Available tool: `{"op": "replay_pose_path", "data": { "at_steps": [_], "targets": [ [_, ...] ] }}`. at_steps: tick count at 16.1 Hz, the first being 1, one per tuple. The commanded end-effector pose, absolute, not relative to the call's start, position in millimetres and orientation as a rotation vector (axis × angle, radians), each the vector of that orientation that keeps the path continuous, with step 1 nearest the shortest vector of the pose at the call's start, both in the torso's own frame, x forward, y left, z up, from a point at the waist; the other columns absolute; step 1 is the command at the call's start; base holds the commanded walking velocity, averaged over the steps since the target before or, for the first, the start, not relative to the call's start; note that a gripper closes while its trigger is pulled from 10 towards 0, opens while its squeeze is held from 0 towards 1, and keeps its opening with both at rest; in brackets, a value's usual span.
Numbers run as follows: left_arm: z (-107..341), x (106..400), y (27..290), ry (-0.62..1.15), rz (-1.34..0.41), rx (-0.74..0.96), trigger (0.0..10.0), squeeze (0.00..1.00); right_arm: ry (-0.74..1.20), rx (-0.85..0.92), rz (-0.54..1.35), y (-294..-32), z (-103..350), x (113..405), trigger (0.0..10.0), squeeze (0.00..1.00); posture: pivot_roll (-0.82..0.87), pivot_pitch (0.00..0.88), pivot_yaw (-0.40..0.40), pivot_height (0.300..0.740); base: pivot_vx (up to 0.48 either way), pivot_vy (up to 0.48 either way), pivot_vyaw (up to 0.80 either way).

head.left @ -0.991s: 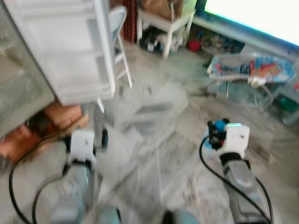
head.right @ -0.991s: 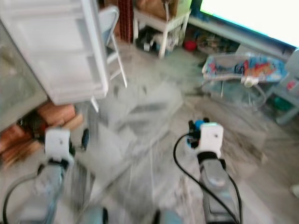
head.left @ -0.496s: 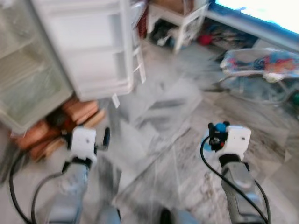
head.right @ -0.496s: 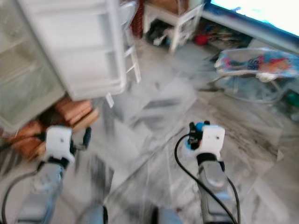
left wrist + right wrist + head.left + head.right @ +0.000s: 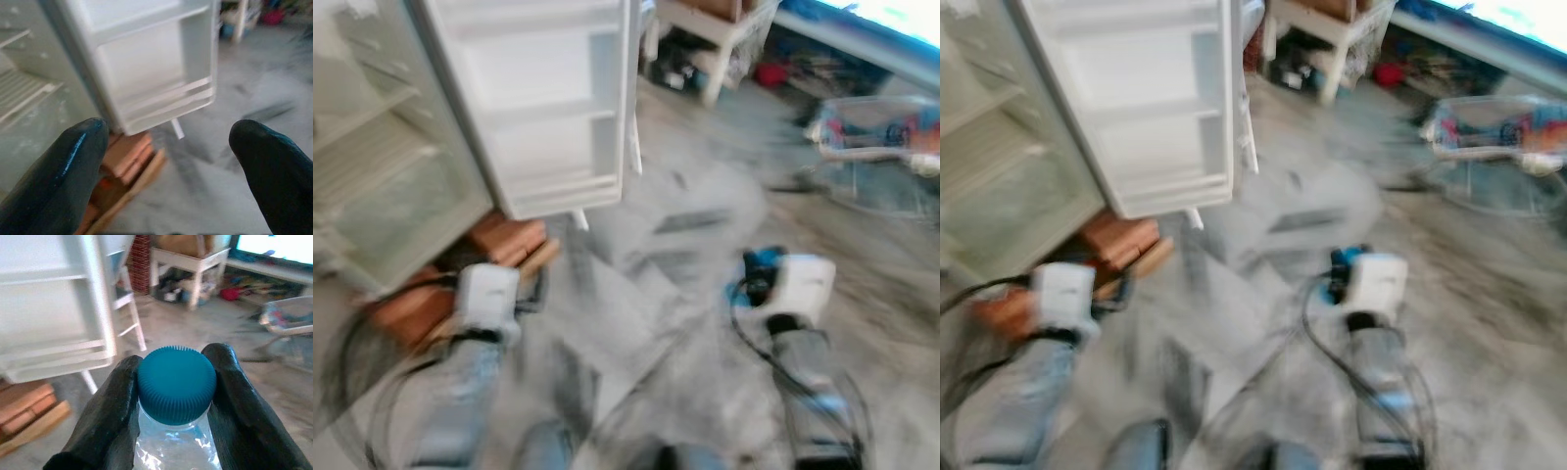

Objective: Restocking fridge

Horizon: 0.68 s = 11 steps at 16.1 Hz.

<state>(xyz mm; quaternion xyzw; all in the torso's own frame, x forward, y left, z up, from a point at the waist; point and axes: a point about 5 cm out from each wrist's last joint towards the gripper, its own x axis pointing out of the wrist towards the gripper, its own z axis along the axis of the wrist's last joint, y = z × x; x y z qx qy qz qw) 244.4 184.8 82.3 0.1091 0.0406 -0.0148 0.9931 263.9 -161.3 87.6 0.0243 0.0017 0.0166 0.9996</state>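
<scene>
The white fridge stands open at the upper left, its door [image 5: 548, 108] swung out with bare door shelves and its inner shelves [image 5: 372, 166] seen beside it. My right gripper [image 5: 176, 396] is shut on a clear plastic bottle with a blue cap [image 5: 176, 382], held low over the floor at the right [image 5: 759, 274]. My left gripper [image 5: 171, 161] is open with nothing between its fingers, low at the left in front of the fridge's base [image 5: 533, 289].
Red bricks [image 5: 504, 240] and wood lie under the fridge. A white table [image 5: 715, 29] with clutter beneath stands at the back. A colourful baby bouncer [image 5: 876, 137] sits at the right. Grey marble floor [image 5: 666, 225] lies open between them.
The view has swung left and closer to the fridge, so its inner shelves now show. Both arms keep their pose, the bottle still held in the right gripper.
</scene>
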Motion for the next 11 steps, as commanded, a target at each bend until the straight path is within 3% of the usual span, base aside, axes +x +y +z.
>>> {"op": "replay_pose_path", "data": {
  "at_steps": [1, 2, 11],
  "targets": [
    [83, 246, 176, 0.075, -0.043, 0.204, 10.0, 0.0, -0.007, 0.023, 0.006, -175, 91, 260, 10.0, 0.0, 0.09, 0.177, -0.067, 0.74, 0.292, 0.382, -0.8],
    [83, 245, 173, 0.073, -0.045, 0.208, 10.0, 0.0, -0.006, 0.02, 0.015, -176, 91, 260, 10.0, 0.0, 0.09, 0.18, -0.077, 0.74, 0.289, 0.382, -0.62],
    [78, 240, 170, 0.092, -0.031, 0.191, 10.0, 0.0, -0.022, -0.003, 0.045, -176, 97, 270, 10.0, 0.0, 0.1, 0.179, -0.108, 0.74, 0.292, 0.38, 0.0]
  ]
}}
